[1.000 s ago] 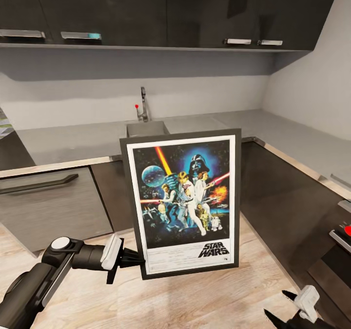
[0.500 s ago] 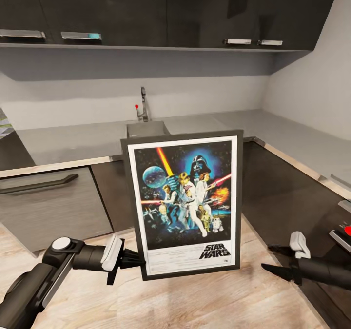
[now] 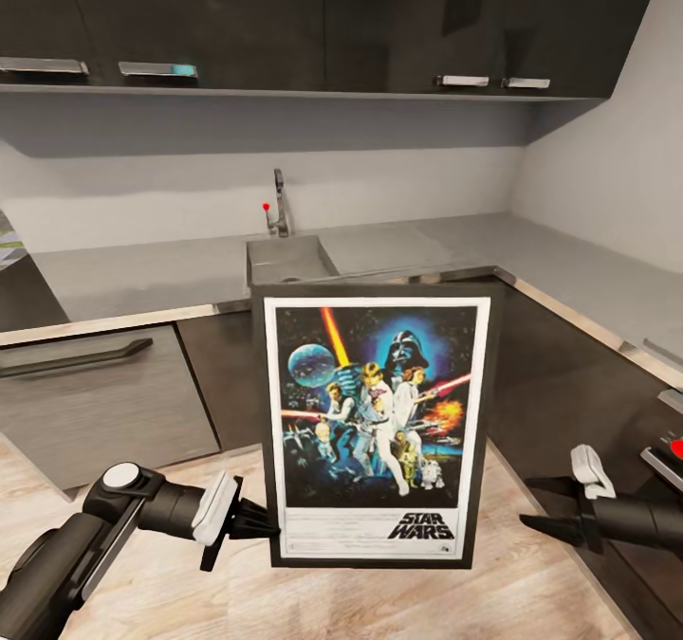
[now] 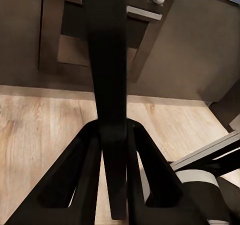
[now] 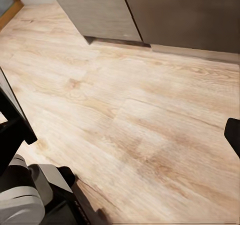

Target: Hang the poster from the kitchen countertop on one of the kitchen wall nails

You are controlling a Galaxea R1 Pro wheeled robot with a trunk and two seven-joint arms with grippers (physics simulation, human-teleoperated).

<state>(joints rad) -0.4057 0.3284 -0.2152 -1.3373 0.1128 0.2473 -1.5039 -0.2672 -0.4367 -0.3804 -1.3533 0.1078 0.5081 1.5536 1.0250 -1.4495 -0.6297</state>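
Grey counter (image 3: 142,280) and dark cabinets run in front of us, with the sink (image 3: 285,259) holding nothing we can see. Our left claw (image 3: 254,524) pinches the poster (image 3: 378,427) by its lower left frame edge, upright over the wood floor; our right claw (image 3: 541,505) hangs open just beside it. Held at one corner, the poster could swing, slip or clip the counter edge.

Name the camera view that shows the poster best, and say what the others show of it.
The head view: the poster faces the camera whole and upright, its lower-left edge pinched by the left gripper. The left wrist view gives it edge-on, a dark strip between the fingers. The right wrist view catches a dark sliver at one edge.
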